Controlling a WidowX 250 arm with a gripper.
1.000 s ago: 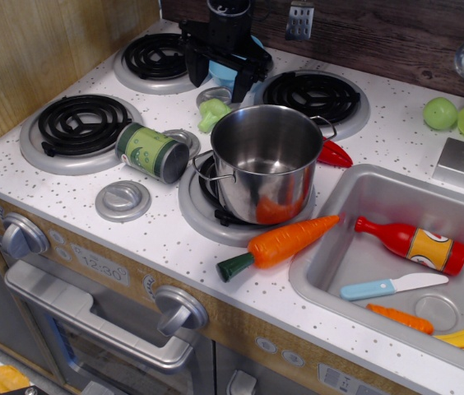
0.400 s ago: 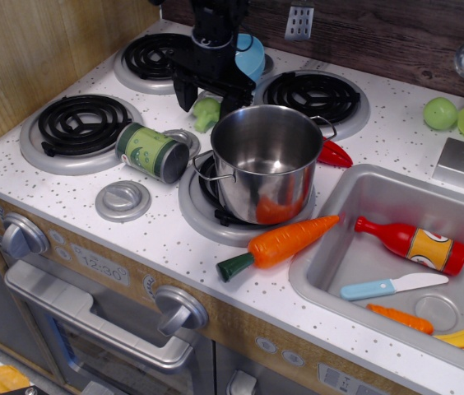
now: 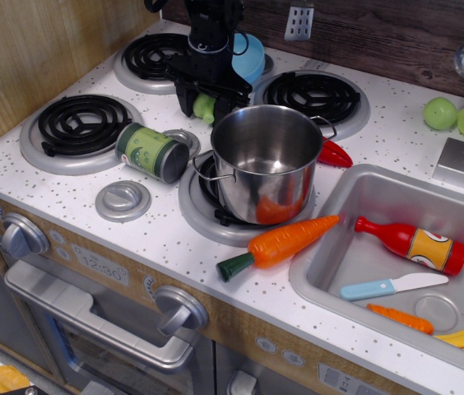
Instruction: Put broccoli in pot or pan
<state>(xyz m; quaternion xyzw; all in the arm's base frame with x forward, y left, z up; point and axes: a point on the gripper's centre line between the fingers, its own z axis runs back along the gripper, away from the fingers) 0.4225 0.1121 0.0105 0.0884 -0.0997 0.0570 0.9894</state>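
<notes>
The broccoli (image 3: 205, 107), a small pale-green lumpy toy, lies on the speckled stove top just behind the left rim of the steel pot (image 3: 266, 164). The pot stands upright and looks empty on the front right burner. My black gripper (image 3: 206, 102) has come down over the broccoli with one finger on each side of it. The jaws stand a little wider than the broccoli, and only its middle shows between them. I cannot see whether the fingers touch it.
A light-blue bowl (image 3: 248, 56) sits behind the gripper. A dark green can (image 3: 151, 152) lies on its side left of the pot. A carrot (image 3: 281, 241) lies in front of the pot, and a red pepper (image 3: 335, 154) to its right. The sink (image 3: 355, 206) holds a red bottle (image 3: 413, 244) and a knife.
The gripper moved left and forward from the blue bowl and came down over the broccoli. Its fingers now straddle the broccoli and stand slightly closer together. The pot has not moved.
</notes>
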